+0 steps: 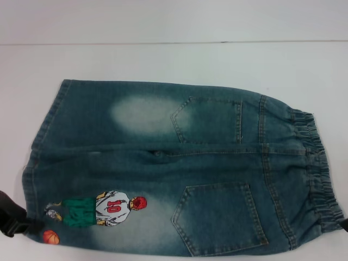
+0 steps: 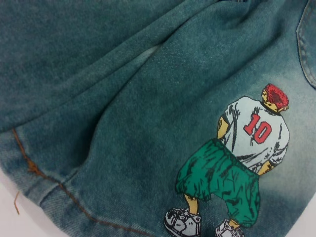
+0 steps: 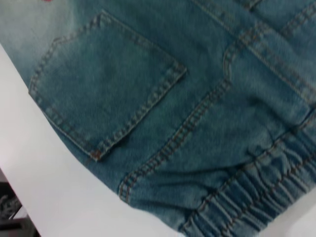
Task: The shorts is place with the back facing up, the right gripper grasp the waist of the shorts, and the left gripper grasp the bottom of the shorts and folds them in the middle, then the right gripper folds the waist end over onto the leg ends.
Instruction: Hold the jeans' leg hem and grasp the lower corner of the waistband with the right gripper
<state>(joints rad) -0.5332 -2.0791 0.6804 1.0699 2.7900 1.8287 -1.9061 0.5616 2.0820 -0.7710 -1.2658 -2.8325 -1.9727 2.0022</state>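
The shorts (image 1: pixel 174 168) lie flat, back up, on the white table (image 1: pixel 163 60); the left end effector (image 1: pixel 13 217) sits at their printed leg hem, its grip state impossible to tell; the waist (image 1: pixel 321 168) lies at the opposite end.

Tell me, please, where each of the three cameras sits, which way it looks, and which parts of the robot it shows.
Head view: on the robot's head, looking forward and down at the whole shorts on the white table; the left gripper is a dark shape at the leg ends.
Left wrist view: close above the leg ends and the player print; no robot part shows.
Right wrist view: close above the waist and a back pocket; a dark robot part shows at the lower left edge.
Shared: the head view also shows the print and the waist.
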